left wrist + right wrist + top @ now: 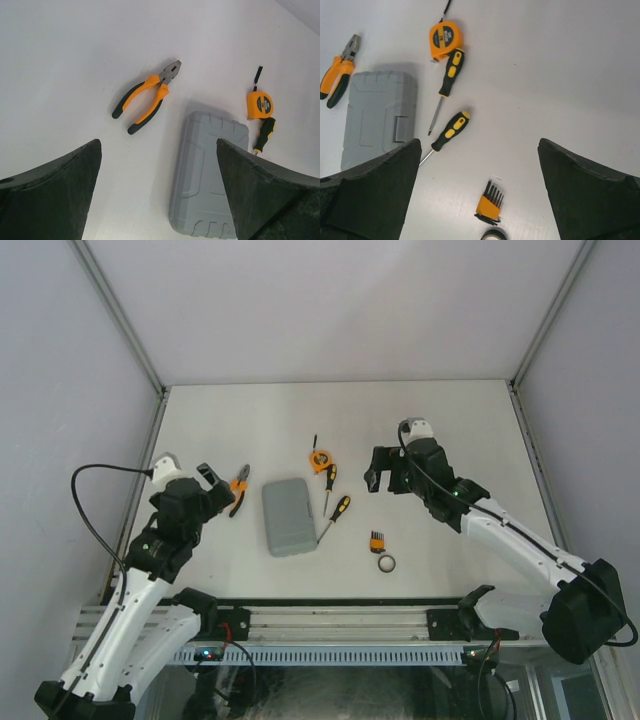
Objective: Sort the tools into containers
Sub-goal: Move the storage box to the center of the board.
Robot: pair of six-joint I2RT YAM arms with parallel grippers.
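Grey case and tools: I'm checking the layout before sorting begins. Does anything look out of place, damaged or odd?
Nothing looks damaged or spilled. The one oddity: the grey case lies shut, while the pliers, tape measure, screwdrivers, bit set and ring all lie loose on the table on either side of it.

**Fixtures and surroundings: non-task items**

1. Flat, matt white rectangular table top (250,420). Reference item for all entries below.
2. Plain pale grey back wall panel (330,300). Rises from the far edge of the table top.
3. Pale grey left side wall panel (50,390) and matching right side wall panel (600,370). Each stands along its side edge of the table top.
4. Slim silver metal left corner post (120,315) and right corner post (550,315). They rise from the far corners of the table top.
5. Silver extruded-metal rail (340,620). Runs along the near edge of the table top.
6. Pale blue plastic slotted strip (340,653). Sits nearer than that edge, just past the rail.
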